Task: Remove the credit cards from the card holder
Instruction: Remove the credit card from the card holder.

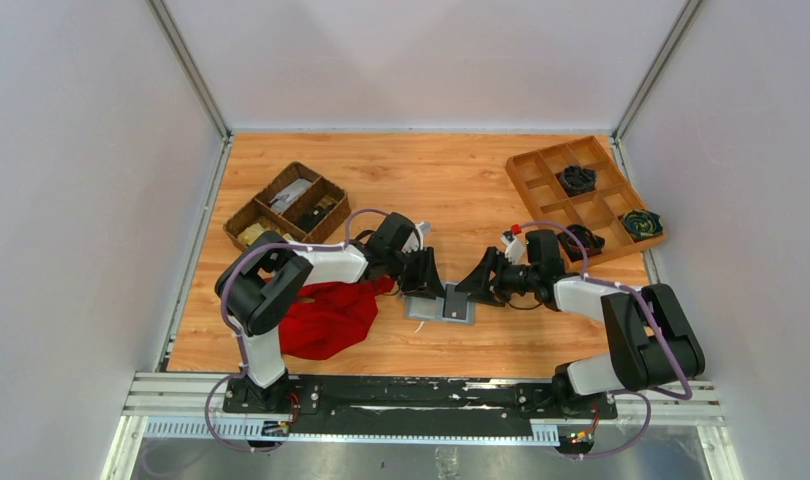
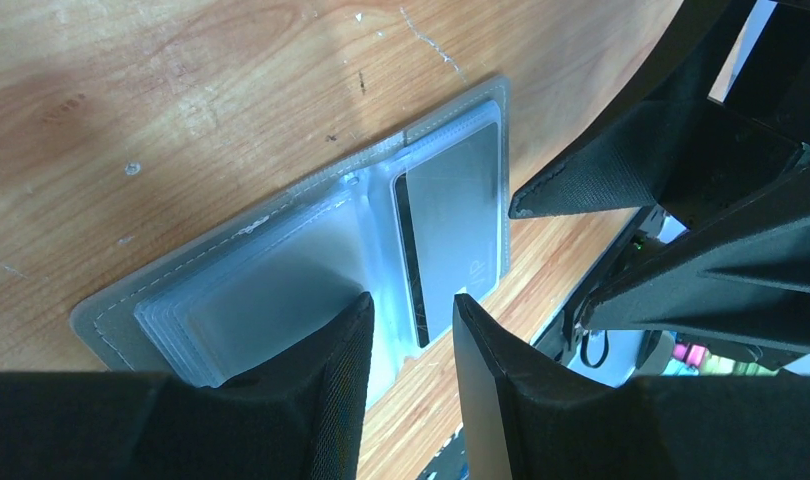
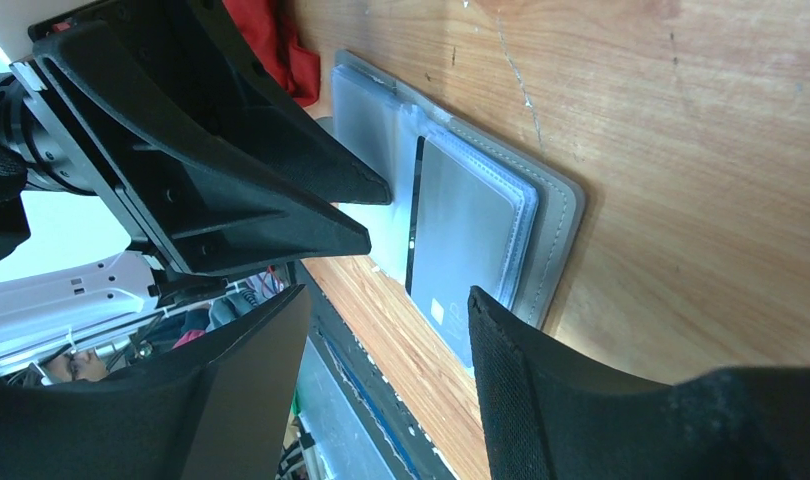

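one wooden desk [image 1: 461,180] carries everything. a compartmented wooden tray [image 1: 541,165] sits at the far right, a dark wicker basket [image 1: 261,196] at the far left, and a red cloth [image 1: 326,318] at the front left. the grey card holder [image 1: 439,308] lies open flat at the front middle, just right of the cloth. the left end effector [image 2: 411,310], fingers partly apart, is over its clear sleeves. the right end effector [image 3: 389,293] is partly open at the other half, gripping nothing. a card [image 2: 451,220] sits in one sleeve.
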Controlling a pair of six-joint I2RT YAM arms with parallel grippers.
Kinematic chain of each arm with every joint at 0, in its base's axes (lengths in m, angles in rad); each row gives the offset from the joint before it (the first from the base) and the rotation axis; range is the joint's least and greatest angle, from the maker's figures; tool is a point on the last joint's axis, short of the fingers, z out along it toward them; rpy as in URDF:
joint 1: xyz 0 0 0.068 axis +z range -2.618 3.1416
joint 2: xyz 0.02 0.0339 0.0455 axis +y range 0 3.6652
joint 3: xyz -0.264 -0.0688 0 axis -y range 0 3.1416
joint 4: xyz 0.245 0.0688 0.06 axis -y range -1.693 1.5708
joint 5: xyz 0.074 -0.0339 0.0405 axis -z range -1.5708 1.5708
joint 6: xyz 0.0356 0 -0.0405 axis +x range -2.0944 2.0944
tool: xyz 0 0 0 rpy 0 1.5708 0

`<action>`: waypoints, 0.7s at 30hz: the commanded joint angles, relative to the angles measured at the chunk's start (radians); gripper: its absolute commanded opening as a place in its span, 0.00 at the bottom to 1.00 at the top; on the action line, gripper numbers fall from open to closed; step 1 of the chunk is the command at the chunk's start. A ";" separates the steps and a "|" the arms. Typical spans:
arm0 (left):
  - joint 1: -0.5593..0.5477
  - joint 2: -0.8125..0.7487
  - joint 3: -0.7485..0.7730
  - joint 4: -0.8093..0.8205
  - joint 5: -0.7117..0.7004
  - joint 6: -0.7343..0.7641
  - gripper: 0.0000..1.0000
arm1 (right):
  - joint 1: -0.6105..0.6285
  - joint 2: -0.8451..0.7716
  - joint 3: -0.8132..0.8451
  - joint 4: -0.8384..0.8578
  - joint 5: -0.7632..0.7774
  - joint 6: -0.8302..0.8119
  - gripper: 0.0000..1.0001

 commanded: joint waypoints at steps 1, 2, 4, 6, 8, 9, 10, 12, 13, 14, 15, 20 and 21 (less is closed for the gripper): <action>0.006 0.027 -0.021 0.012 -0.008 0.016 0.41 | 0.015 0.011 -0.021 -0.014 0.023 -0.018 0.63; 0.006 0.027 -0.022 0.011 -0.008 0.016 0.41 | 0.016 0.011 -0.021 -0.014 0.023 -0.018 0.63; 0.006 0.027 -0.022 0.012 -0.007 0.017 0.41 | 0.016 0.014 -0.022 -0.013 0.025 -0.022 0.63; 0.006 0.027 -0.022 0.011 -0.006 0.017 0.41 | 0.016 0.018 -0.023 -0.009 0.023 -0.021 0.63; 0.006 0.030 -0.021 0.011 -0.001 0.019 0.41 | 0.016 0.025 -0.023 -0.004 0.020 -0.022 0.63; 0.006 0.031 -0.019 0.011 0.001 0.019 0.41 | 0.016 0.030 -0.024 -0.002 0.020 -0.021 0.63; 0.006 0.034 -0.019 0.011 0.001 0.019 0.41 | 0.016 0.033 -0.024 0.002 0.018 -0.021 0.63; 0.006 0.037 -0.019 0.011 0.004 0.019 0.41 | 0.016 0.039 -0.026 0.008 0.016 -0.022 0.63; 0.006 0.039 -0.019 0.011 0.004 0.020 0.41 | 0.016 0.041 -0.028 0.009 0.016 -0.022 0.63; 0.006 0.041 -0.018 0.012 0.006 0.020 0.41 | 0.016 0.044 -0.027 0.011 0.016 -0.022 0.63; 0.006 0.042 -0.018 0.010 0.006 0.020 0.41 | 0.017 0.045 -0.028 0.013 0.015 -0.022 0.63; 0.006 0.047 -0.018 0.011 0.009 0.025 0.41 | 0.021 0.055 -0.028 0.024 0.009 -0.017 0.63; 0.006 0.047 -0.018 0.011 0.009 0.026 0.41 | 0.023 0.055 -0.027 0.029 0.008 -0.014 0.63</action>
